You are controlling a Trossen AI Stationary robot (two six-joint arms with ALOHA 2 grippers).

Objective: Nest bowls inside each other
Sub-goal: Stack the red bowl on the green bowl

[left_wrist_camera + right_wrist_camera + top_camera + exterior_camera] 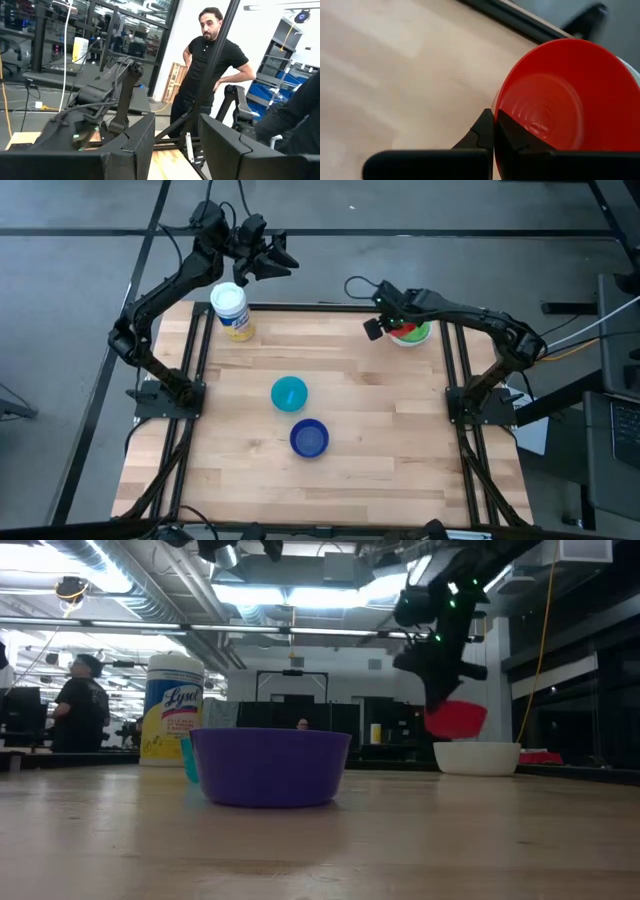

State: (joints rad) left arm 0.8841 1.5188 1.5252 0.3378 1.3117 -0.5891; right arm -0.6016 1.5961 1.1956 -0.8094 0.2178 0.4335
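The right gripper (493,131) hangs over the far right corner of the counter (400,430), its fingers pinched together on the rim of the red bowl (555,95), one finger inside the rim and one outside. In the low view that red bowl (457,720) hangs tilted just above the white bowl (477,757), which sits on the counter directly beneath the gripper; whether the two bowls touch cannot be told. From above, a green bowl (420,335) shows at the same spot under the right gripper (378,326), with red beside it (how the green one sits relative to the white one is not clear from any view). The teal bowl (289,393) rests near the middle of the counter, well apart from the right gripper, and the dark blue bowl (309,439) sits just beside the teal one, on the side farther from both grippers. The left gripper (285,262) is raised past the far edge of the counter, its fingers (135,145) standing apart and holding nothing. Just beside and below it, on the far left part of the counter, stands a white-lidded jar (232,310) with a yellow label. Beyond the counter, a person (210,75) in a dark shirt stands with hands on hips.
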